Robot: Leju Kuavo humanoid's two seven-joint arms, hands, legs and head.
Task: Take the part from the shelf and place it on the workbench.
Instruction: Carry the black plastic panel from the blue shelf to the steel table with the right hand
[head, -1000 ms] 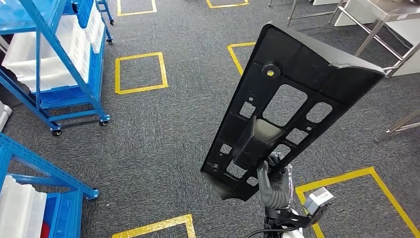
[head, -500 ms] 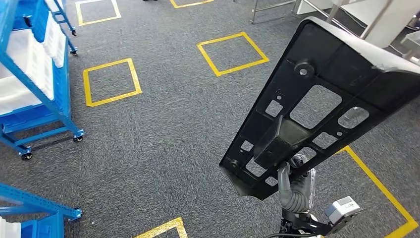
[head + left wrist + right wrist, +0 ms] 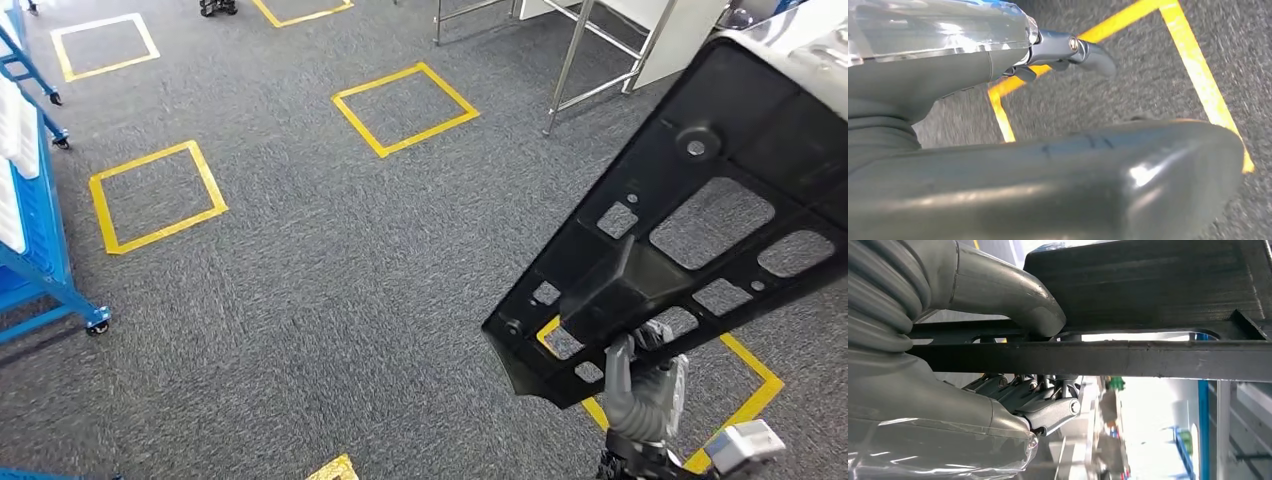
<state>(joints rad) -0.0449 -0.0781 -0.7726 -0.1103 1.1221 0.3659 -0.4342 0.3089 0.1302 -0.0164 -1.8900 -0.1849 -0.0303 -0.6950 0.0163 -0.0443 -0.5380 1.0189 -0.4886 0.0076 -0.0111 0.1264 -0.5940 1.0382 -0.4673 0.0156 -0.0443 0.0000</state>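
- Right now the right hand [image 3: 640,385] holds the part [image 3: 700,210] up in the air, over the grey carpet [image 3: 300,270] and its yellow tape squares [image 3: 405,108].
- Its fingers are closed around a bar beside a thick block near the low, narrow end of the part, and in the right wrist view the thumb [image 3: 1013,295] presses on one side of the bar while the darker fingers [image 3: 1018,390] curl under the other side.
- The part is a big, flat, black plate with many holes cut in it, and it gets wider toward the top.
- It looks hard and stiff, like plastic, and it does not sag, so it should keep its shape.
- It is probably not very heavy, since one hand carries it.
- It is long, though, and the hand grips it near one end, so the wide far end could swing or tip when the robot walks or turns.
- The block and the edges of the holes look like good spots to grip, because fingers can hook around them.
- The left hand [image 3: 998,75] hangs down near the floor with nothing seen in it, and it is fully open.
- Metal table legs [image 3: 565,70] stand far ahead of the part, and a blue shelf cart [image 3: 40,240] stands off to the left.
- No words, labels or brand marks can be read on the part.
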